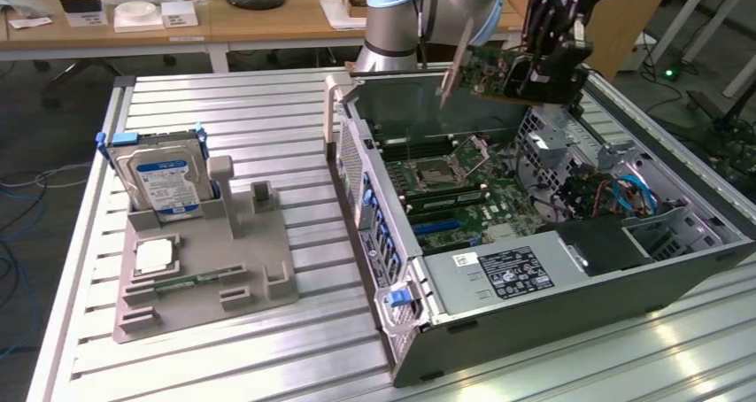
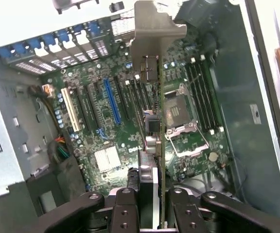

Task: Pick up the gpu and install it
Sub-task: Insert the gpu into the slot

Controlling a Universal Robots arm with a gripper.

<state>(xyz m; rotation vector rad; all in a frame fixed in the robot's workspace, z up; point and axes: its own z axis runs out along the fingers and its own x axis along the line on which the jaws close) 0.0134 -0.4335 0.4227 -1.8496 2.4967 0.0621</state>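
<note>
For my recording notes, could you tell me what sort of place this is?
Likely a robotics lab: an open grey metal computer case on a slatted aluminium table, a silver-and-blue robot arm, cluttered wooden desks behind.

exterior: high, angled down, far | wrist: close, looking down | shared: motherboard (image 2: 130, 141)

Items I have on screen:
1. My gripper (image 1: 516, 81), upper right of frame, clamped on the gpu (image 1: 482, 67). The card is tilted with its silver bracket pointing down-left, held over the open computer case (image 1: 590, 309) and clear of the motherboard (image 1: 455, 194).
2. Grey parts holder (image 1: 250, 265), lower left, on the slatted table (image 1: 236, 110).
3. Hard drive (image 1: 163, 181), blue label, standing upright in the holder's upper end.
4. Memory stick (image 1: 177, 284), green, standing on its long edge in the holder's lower half.
</note>
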